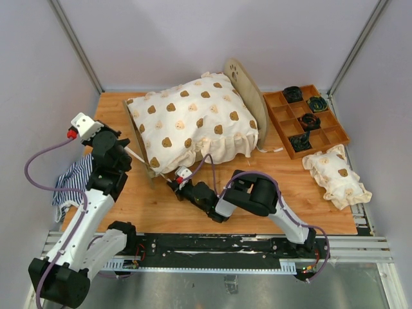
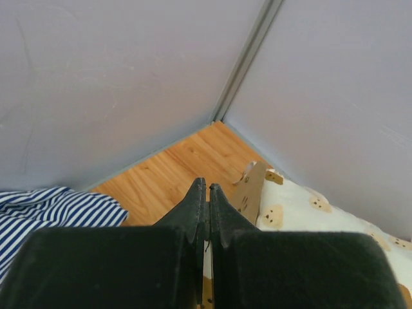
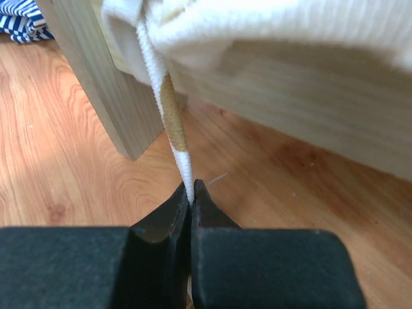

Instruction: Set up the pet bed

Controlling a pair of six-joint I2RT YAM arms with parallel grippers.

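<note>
Pet bed [image 1: 248, 90], plywood under puffy cushion [image 1: 193, 119]; right claw [image 3: 192, 188] tight on its tie [image 3: 172, 122], left claw [image 2: 206, 187] closed

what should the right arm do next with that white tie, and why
Probably draw the tie round the leg: the right jaws are shut on its end, and it runs straight from the cover beside the leg, not round it.

The bed frame [image 3: 96, 84] is pale matt plywood, the tabletop [image 3: 64, 174] smooth grained wood, the cushion [image 1: 193, 119] soft cloth, the tie [image 3: 172, 122] ribbed woven fabric.
</note>
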